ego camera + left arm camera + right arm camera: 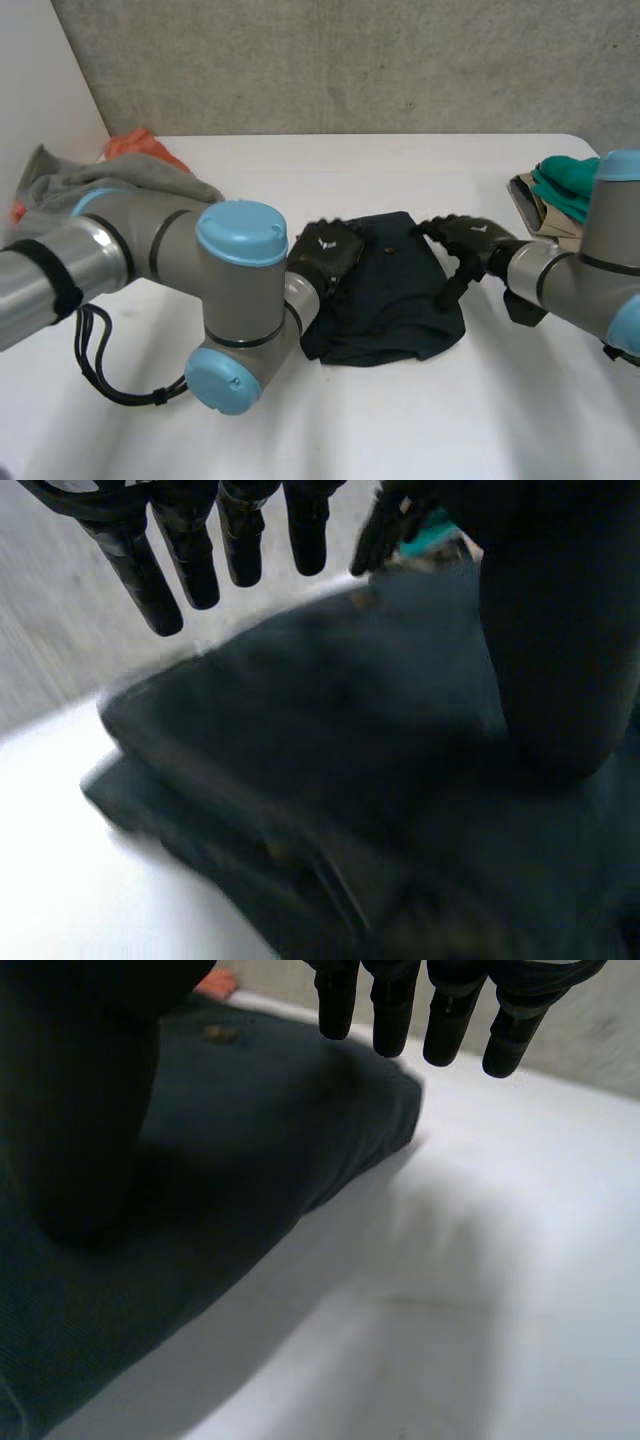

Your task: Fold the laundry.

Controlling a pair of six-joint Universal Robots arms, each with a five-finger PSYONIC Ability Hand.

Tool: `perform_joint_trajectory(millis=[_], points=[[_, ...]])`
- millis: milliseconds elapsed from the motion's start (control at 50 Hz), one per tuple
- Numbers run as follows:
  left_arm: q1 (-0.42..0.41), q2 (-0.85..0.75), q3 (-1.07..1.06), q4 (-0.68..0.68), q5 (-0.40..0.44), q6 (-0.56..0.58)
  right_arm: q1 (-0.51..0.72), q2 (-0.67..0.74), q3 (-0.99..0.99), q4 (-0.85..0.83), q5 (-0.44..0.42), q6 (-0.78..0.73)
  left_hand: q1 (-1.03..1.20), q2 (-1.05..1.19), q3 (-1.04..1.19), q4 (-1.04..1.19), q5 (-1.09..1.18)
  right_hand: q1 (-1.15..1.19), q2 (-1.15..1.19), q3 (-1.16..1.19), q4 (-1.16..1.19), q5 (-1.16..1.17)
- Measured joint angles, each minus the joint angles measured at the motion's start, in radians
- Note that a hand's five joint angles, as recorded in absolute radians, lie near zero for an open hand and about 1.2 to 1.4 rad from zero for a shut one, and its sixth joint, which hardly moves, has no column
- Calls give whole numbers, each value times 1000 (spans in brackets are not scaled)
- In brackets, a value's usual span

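A dark navy garment [385,290], already doubled into a rough rectangle, lies in the middle of the white table [400,420], flanked by the robot's two black hands. The left hand [325,250] sits at the garment's left edge, its fingers [140,575] straight and spread above the cloth and gripping nothing, its thumb [540,630] low against the fabric. The right hand [465,240] stands at the opposite edge in the same posture: fingers [450,1010] extended over the far border, thumb [80,1110] down on the cloth, nothing pinched.

A heap of grey cloth [60,180] and orange cloth [140,147] waits at the back left. A green cloth [570,185] rests on a beige folded piece [527,205] at the right.

With neither hand holding the fabric, the risk appears to be slippage: a sideways drag could skew the layers or pull the fold apart. The lower edge already looks uneven. Each arm also passes close to a pile and might brush it.
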State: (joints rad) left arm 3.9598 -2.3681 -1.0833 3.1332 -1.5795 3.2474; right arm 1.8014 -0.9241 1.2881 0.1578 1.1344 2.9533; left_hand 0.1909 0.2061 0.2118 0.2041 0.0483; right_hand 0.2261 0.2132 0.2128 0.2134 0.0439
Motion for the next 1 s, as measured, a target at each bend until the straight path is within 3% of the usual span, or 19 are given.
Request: perform_joint_trajectory(millis=[100,200,320,460,520,620,720,760,840,1000], points=[[12,-44,36,-108,-6,46,10,98,-64,28,-13,-69,0,0,0,0,0,0,-3,0,0,0],[31,-36,47,-156,-26,102,24,103,-85,36,47,-179,0,0,0,0,0,0,-5,-6,0,0],[46,53,40,-153,-42,126,48,-8,-56,17,119,-245,0,0,0,0,0,0,-5,-6,0,0],[48,219,1,-76,-17,112,65,-179,116,-129,131,-242,0,0,0,0,0,0,-5,-6,0,-1],[51,302,-35,-20,35,96,76,-270,259,-245,129,-239,0,0,0,0,0,0,-5,-6,0,0],[88,403,-79,8,237,41,108,-350,497,-434,123,-236,3,0,0,0,0,0,-6,-6,0,0],[155,438,-95,-44,469,-29,165,-351,671,-594,125,-237,3,1,0,1,0,0,-6,-6,0,0],[175,441,-97,-62,525,-48,181,-340,701,-632,127,-237,3,1,0,1,0,0,-6,-6,0,0],[197,437,-100,-83,572,-67,217,-273,726,-719,143,-242,3,1,0,1,0,0,-6,-6,0,0],[195,425,-102,-85,562,-68,264,-152,661,-854,241,-252,3,0,0,1,0,0,-6,-6,0,0]])
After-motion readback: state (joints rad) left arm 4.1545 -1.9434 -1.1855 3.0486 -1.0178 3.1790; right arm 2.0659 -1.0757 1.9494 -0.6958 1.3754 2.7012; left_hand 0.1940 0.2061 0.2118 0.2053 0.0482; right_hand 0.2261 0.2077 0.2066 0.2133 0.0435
